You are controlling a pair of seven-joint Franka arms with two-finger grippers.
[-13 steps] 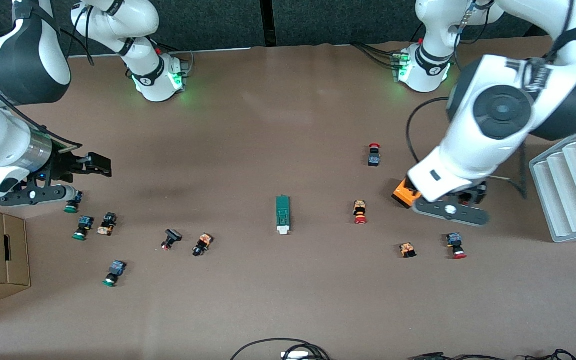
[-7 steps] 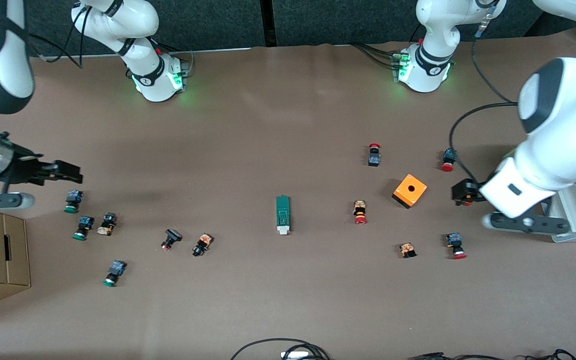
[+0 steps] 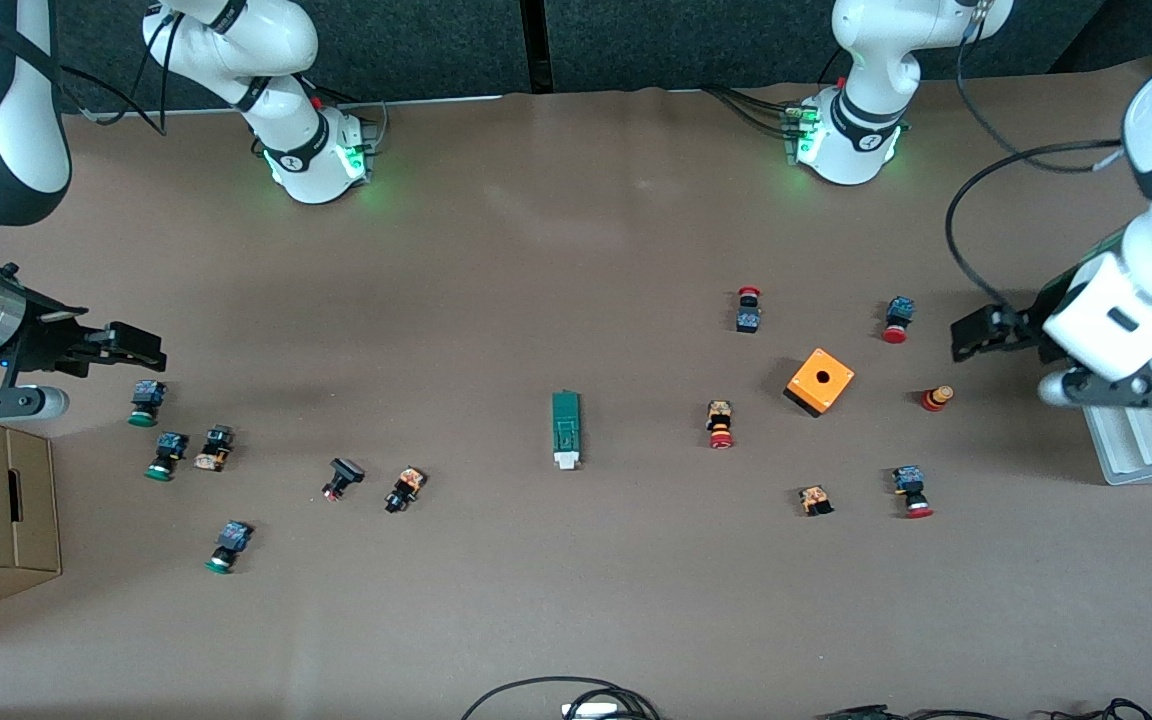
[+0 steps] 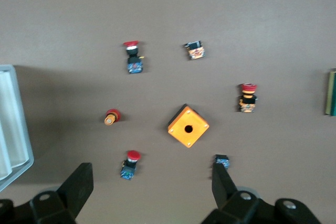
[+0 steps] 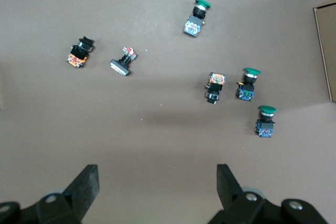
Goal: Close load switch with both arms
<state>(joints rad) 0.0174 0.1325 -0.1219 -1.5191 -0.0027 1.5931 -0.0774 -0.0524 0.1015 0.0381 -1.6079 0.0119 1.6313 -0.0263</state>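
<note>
Two arms flank our table: left gripper (image 3: 971,333) hangs with fingers spread near the grey rack (image 3: 1151,440), right gripper (image 3: 141,345) likewise spread above green buttons. We see the load switch (image 3: 565,429) lying untouched mid-table.

You had a dark-green load switch (image 3: 565,428) with a white tab on a plain brown desk (image 3: 576,600). You saw an orange cube (image 3: 820,381) with a dark hole, red-capped push-buttons (image 3: 720,424) and green-capped push-buttons (image 3: 223,546), beside white arms banded in black.
</note>
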